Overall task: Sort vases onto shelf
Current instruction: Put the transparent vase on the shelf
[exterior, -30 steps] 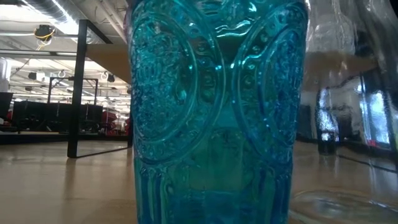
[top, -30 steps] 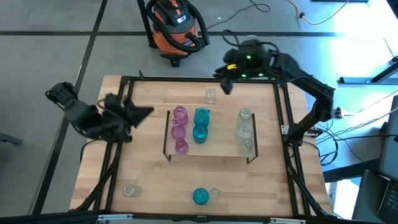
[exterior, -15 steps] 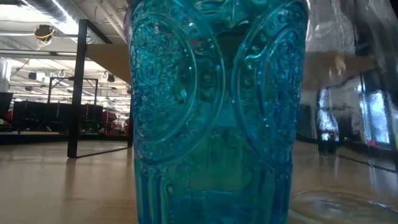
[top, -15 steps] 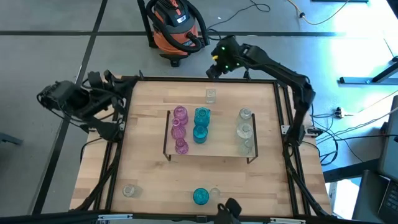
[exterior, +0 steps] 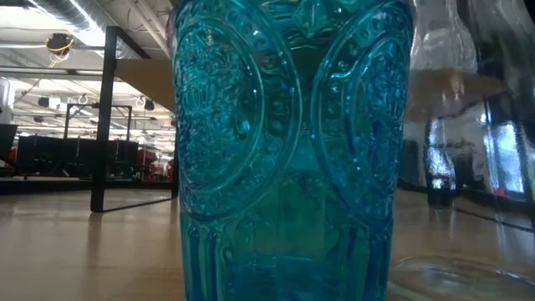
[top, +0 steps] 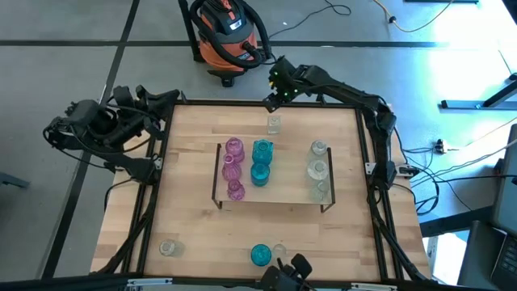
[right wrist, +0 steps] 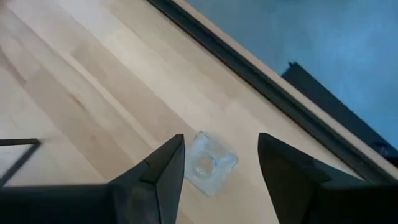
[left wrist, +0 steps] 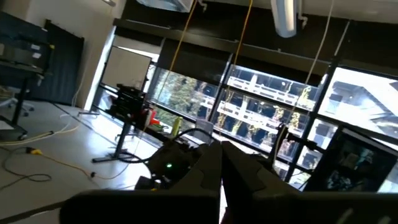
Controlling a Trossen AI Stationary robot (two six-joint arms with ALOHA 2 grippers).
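The shelf (top: 283,196) stands mid-table. On it stand three pink vases (top: 233,167) at its left, two teal ones (top: 261,160) beside them and three clear ones (top: 318,170) at its right. A lone clear vase (top: 274,124) stands on the tabletop near the far edge. My right gripper (top: 273,97) hangs above and just beyond it, open and slanting down. In the right wrist view this vase (right wrist: 210,163) shows below, between my fingers (right wrist: 163,171), untouched. A teal vase (top: 260,255) and two clear ones (top: 167,248) stand by the near edge. My left gripper (left wrist: 221,177) is shut and empty.
My left arm (top: 121,121) is drawn back over the table's far left corner, its gripper pointing up into the room. An orange shop vacuum (top: 230,36) stands on the floor beyond the far edge. The near teal vase (exterior: 284,150) fills the low view. A black frame (top: 367,137) rims the table.
My right gripper has sunk, tipping downward, until it hangs over the lone clear vase. My left gripper has drawn back from the shelf's left side to the table's far left corner.
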